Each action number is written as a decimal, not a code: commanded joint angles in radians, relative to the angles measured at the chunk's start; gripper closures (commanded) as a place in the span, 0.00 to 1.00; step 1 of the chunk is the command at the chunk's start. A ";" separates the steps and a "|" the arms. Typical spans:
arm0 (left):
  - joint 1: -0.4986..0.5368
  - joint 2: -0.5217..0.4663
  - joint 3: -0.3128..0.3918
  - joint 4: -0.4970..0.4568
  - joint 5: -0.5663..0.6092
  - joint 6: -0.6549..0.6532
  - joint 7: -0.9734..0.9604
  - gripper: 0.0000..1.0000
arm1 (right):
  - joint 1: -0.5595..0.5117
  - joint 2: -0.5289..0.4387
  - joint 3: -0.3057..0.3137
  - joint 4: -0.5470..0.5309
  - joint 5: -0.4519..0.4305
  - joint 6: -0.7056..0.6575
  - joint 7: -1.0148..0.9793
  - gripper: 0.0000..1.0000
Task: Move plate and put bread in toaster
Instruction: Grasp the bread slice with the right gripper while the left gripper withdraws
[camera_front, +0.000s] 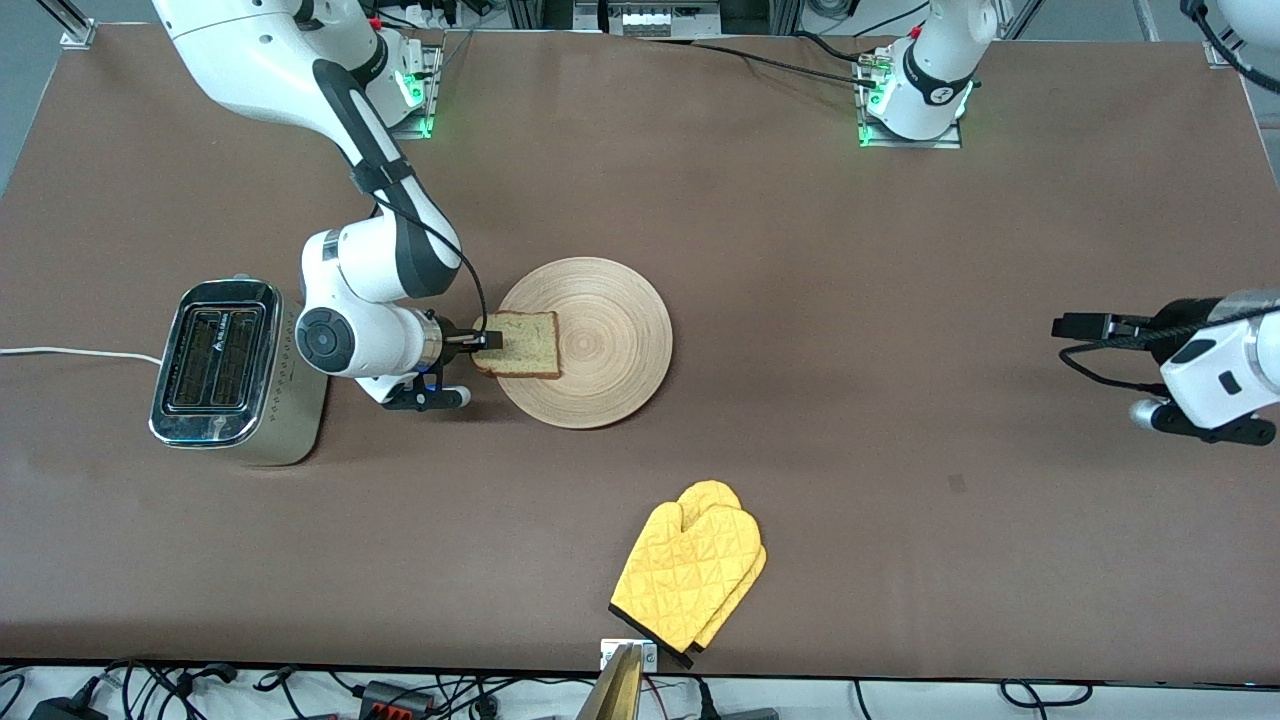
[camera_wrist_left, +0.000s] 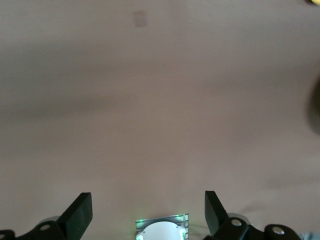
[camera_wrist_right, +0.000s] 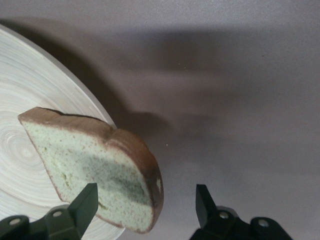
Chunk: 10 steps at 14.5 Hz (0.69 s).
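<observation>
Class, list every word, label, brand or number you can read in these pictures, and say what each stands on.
None can be read.
Toaster: a small mark on its top, too small to read.
Left arm's base: a round emblem, too blurred to read.

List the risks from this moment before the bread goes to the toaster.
1. The right gripper is at one edge of the bread, its fingers open around the crust; a shallow pinch there could let the slice tilt or slip.
2. The bread overhangs the plate rim, so closing may push it off or nudge the plate.
3. The toaster slots are narrow; a skewed slice may catch.

The left gripper waits open.
</observation>
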 joint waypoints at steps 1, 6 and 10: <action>-0.011 -0.023 -0.005 -0.035 0.033 0.004 -0.100 0.00 | 0.004 0.027 -0.004 0.028 0.023 0.006 0.001 0.14; -0.029 -0.043 -0.023 -0.043 0.014 0.010 -0.102 0.00 | 0.005 0.047 -0.004 0.055 0.023 -0.007 -0.007 0.33; -0.048 -0.038 -0.022 0.002 0.096 0.070 -0.093 0.00 | 0.005 0.044 -0.004 0.056 0.023 -0.010 -0.010 0.73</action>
